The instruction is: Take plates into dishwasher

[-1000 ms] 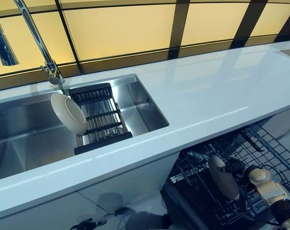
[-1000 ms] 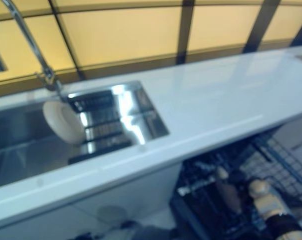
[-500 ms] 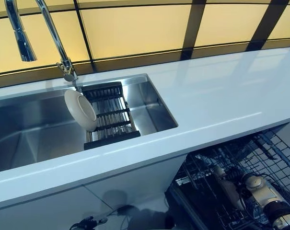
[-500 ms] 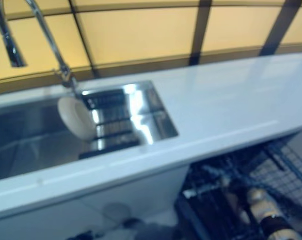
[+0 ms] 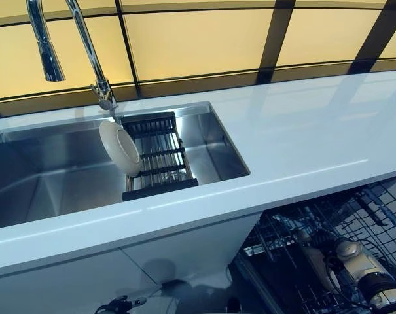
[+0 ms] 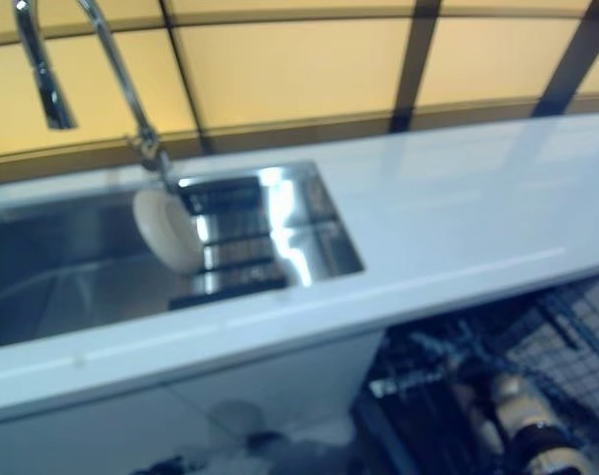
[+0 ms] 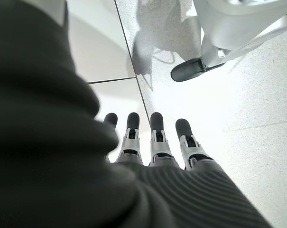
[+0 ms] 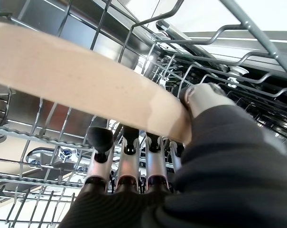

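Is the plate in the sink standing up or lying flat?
Standing on edge: the plate leans against the dark rack in the sink.

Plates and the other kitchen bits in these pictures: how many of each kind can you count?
Plates: 2, one cream plate leaning on the rack in the sink, one tan plate held by the right hand inside the dishwasher rack
Drying racks: 1
Sinks: 1
Taps: 1
Dishwasher racks: 1
Total: 6
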You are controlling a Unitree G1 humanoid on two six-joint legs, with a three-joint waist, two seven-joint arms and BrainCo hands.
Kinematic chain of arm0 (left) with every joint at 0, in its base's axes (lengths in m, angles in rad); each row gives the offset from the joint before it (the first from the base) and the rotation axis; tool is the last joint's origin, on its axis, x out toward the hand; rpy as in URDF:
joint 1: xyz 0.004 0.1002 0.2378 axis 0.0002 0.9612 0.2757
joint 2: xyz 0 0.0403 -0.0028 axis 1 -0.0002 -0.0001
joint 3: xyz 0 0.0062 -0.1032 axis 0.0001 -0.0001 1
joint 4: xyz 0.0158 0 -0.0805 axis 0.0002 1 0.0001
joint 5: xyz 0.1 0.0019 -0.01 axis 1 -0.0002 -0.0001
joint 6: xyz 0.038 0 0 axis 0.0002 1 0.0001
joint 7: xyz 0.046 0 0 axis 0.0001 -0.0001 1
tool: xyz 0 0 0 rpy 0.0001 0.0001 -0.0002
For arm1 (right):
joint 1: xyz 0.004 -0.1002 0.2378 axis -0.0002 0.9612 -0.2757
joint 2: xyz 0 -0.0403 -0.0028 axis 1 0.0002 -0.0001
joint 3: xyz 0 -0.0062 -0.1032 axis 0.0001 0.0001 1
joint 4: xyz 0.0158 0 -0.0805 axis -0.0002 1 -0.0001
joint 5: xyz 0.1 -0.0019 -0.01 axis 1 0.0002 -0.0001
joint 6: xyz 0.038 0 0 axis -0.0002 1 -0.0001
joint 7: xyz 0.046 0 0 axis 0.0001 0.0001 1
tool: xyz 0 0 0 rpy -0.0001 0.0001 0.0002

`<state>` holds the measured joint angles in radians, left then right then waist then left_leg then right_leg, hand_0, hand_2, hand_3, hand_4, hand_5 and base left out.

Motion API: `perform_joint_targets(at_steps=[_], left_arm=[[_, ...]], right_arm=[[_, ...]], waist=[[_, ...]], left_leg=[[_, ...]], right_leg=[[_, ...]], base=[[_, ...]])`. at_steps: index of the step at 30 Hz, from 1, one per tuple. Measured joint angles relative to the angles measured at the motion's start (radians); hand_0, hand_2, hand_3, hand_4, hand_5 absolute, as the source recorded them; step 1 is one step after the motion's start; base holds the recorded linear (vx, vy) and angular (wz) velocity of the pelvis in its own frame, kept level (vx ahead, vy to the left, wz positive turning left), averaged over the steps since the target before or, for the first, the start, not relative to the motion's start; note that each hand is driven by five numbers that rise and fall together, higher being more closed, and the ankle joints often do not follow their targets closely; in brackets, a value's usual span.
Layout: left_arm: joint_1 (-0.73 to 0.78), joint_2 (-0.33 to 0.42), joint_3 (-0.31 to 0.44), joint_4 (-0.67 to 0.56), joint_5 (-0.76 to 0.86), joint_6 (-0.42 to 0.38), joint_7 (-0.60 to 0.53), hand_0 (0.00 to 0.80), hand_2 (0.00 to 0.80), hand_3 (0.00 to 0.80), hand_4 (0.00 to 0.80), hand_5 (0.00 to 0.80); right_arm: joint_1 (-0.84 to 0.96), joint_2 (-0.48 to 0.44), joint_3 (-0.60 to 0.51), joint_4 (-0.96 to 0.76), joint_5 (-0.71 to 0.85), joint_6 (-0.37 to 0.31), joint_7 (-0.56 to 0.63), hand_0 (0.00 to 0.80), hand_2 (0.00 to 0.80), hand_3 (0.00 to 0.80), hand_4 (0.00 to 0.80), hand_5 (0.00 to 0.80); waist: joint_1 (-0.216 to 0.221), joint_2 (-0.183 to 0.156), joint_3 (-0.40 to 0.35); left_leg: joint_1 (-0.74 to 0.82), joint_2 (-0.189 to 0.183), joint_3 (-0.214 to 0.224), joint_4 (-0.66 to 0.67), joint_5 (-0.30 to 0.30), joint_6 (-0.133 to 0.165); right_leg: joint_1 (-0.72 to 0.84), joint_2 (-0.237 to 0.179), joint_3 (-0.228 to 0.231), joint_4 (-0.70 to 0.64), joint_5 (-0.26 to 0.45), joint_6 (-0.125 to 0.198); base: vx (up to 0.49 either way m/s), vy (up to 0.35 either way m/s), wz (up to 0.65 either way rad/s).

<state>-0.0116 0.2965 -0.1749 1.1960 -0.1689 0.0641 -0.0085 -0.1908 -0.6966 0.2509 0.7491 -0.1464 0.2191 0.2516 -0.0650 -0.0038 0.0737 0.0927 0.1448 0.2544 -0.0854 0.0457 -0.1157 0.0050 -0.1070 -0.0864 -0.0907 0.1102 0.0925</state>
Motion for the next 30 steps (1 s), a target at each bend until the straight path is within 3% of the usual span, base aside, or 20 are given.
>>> perform_joint_targets(at_steps=[1, 2, 3, 14, 19, 24, 30], left_arm=[[0.000, 0.000, 0.000, 0.000, 0.000, 0.000, 0.000, 0.000, 0.000, 0.000, 0.000, 0.000], [0.000, 0.000, 0.000, 0.000, 0.000, 0.000, 0.000, 0.000, 0.000, 0.000, 0.000, 0.000], [0.000, 0.000, 0.000, 0.000, 0.000, 0.000, 0.000, 0.000, 0.000, 0.000, 0.000, 0.000], [-0.001, 0.001, 0.001, 0.000, 0.002, 0.000, -0.001, 0.000, 0.000, 0.000, 0.000, 0.000], [0.001, 0.006, 0.002, -0.001, 0.002, 0.002, -0.001, 0.000, 0.000, 0.000, 0.000, 0.000], [0.001, 0.022, 0.009, -0.004, 0.003, 0.011, -0.001, 0.000, 0.000, 0.000, 0.000, 0.000], [0.000, 0.034, 0.034, -0.004, 0.001, 0.011, -0.001, 0.000, 0.000, 0.000, 0.000, 0.000]], right_arm=[[0.000, 0.000, 0.000, 0.000, 0.000, 0.000, 0.000, 0.800, 0.800, 0.800, 0.800, 0.800], [0.000, 0.000, 0.000, 0.000, 0.000, 0.001, 0.000, 0.326, 0.326, 0.326, 0.326, 0.326], [0.000, 0.000, 0.000, 0.000, -0.001, 0.002, 0.000, 0.000, 0.000, 0.000, 0.000, 0.000], [0.001, -0.006, -0.004, -0.003, -0.039, 0.051, 0.003, 0.000, 0.000, 0.000, 0.000, 0.000], [0.012, -0.040, -0.040, -0.101, -0.039, 0.095, 0.039, 0.000, 0.000, 0.000, 0.000, 0.000], [0.025, -0.107, -0.092, -0.189, -0.035, 0.139, 0.090, 0.000, 0.000, 0.000, 0.000, 0.000], [0.037, -0.252, -0.227, -0.242, 0.062, 0.182, 0.153, 0.000, 0.000, 0.000, 0.000, 0.000]], waist=[[-0.001, 0.000, 0.000], [0.000, -0.001, 0.000], [0.000, -0.001, -0.001], [-0.006, -0.006, -0.001], [-0.018, -0.012, 0.002], [-0.043, -0.022, 0.007], [-0.078, -0.049, 0.021]], left_leg=[[0.000, 0.000, 0.000, 0.000, 0.000, 0.000], [0.000, 0.000, 0.000, 0.000, 0.000, 0.000], [0.000, 0.000, 0.000, 0.000, 0.000, 0.000], [0.000, -0.001, 0.003, 0.000, 0.000, 0.000], [0.000, -0.001, 0.009, -0.002, 0.000, 0.000], [0.000, -0.001, 0.016, -0.004, 0.000, 0.000], [0.005, -0.005, 0.021, -0.003, 0.000, 0.000]], right_leg=[[0.000, 0.000, 0.000, 0.000, 0.000, 0.000], [0.000, 0.000, 0.000, 0.000, 0.000, 0.000], [0.000, 0.000, 0.000, 0.000, 0.000, 0.000], [-0.002, 0.000, 0.004, 0.000, 0.000, 0.000], [-0.006, 0.001, 0.013, 0.000, 0.001, 0.001], [-0.008, 0.001, 0.021, 0.000, 0.002, 0.002], [-0.007, 0.003, 0.026, 0.000, 0.003, 0.004]], base=[[0.000, 0.000, 0.00], [0.000, 0.000, 0.00], [0.000, 0.000, 0.00], [0.001, 0.001, 0.00], [0.002, 0.003, -0.03], [0.005, 0.007, -0.03], [0.002, 0.000, -0.01]])
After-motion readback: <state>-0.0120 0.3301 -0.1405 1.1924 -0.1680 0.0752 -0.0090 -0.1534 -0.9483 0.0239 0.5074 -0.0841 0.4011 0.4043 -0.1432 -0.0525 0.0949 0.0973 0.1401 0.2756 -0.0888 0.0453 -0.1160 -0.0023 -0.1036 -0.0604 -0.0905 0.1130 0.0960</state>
